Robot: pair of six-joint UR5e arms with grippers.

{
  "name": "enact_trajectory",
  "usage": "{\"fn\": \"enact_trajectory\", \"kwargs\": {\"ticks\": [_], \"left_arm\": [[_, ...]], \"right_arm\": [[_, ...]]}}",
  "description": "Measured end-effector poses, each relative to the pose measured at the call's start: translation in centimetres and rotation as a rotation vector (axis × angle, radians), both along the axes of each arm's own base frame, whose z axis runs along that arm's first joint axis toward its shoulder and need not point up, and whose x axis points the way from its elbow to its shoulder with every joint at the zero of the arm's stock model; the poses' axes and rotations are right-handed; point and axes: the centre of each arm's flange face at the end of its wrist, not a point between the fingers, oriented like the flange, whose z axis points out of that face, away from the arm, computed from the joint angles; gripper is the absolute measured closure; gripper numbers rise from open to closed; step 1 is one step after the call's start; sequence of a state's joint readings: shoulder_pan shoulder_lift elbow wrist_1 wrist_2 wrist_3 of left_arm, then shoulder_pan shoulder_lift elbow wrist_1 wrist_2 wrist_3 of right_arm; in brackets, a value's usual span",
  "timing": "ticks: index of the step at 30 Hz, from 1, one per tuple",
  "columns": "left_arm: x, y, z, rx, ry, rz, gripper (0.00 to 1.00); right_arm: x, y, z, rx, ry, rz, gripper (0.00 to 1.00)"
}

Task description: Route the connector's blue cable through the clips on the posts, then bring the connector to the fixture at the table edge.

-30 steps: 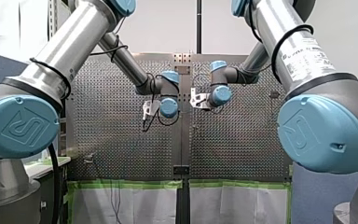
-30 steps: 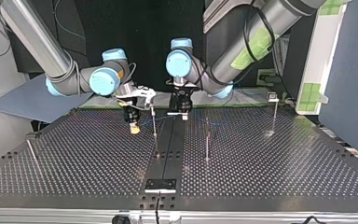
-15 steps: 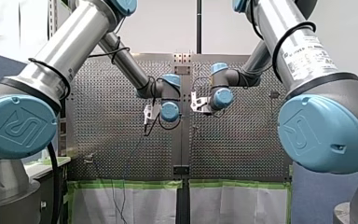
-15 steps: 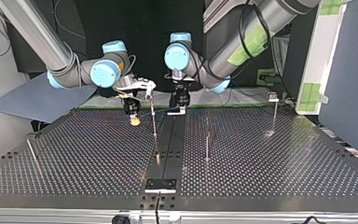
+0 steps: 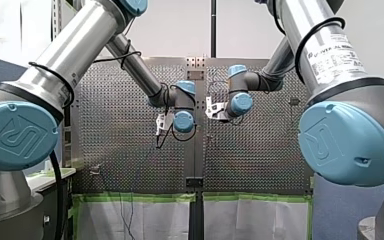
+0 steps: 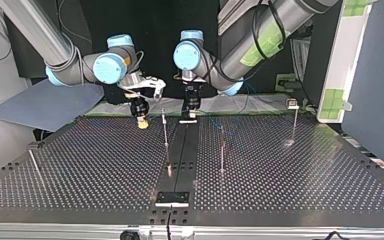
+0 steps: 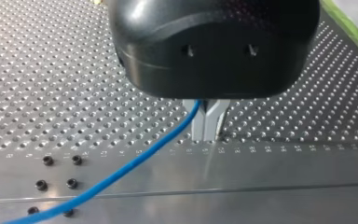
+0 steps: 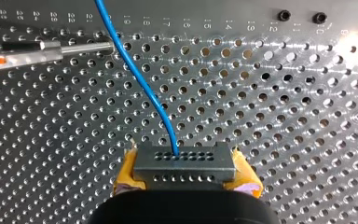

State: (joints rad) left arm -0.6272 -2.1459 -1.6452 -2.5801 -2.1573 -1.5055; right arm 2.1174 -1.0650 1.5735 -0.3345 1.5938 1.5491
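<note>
Right gripper (image 8: 186,176) clamping boxy perforated grey connector (image 8: 185,163), left gripper (image 7: 207,125) pinched on thin glossy blue cable (image 7: 135,161)

The arms (image 5: 80,45) were silver tubes, sky-blue logo caps (image 5: 17,135), black cables (image 5: 54,75) wrapped round, white label (image 5: 336,59) upper right.
</note>
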Motion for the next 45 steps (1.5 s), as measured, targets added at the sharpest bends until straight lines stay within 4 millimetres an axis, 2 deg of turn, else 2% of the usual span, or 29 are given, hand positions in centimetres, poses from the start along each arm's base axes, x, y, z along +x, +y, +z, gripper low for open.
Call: {"fn": "enact_trajectory", "kwargs": {"ticks": [11,21,37,45], "left_arm": [[-0.4,-0.6,-0.4,-0.002,0.001,-0.015,1.0],[-0.6,-1.0,-3.8,0.011,0.033,-0.026,1.0],[-0.9,-1.5,-4.1,0.004,0.033,-0.035,1.0],[-1.1,-1.7,-4.8,0.01,0.044,-0.048,1.0]], "right_arm": [[-1.4,1.2,-2.3,0.012,0.001,-0.01,1.0],[-2.4,1.3,-3.8,-0.002,-0.007,-0.021,1.0],[-3.1,1.2,-4.9,-0.01,-0.001,-0.031,1.0],[-3.6,1.3,-6.2,-0.011,-0.004,-0.034,1.0]]}}
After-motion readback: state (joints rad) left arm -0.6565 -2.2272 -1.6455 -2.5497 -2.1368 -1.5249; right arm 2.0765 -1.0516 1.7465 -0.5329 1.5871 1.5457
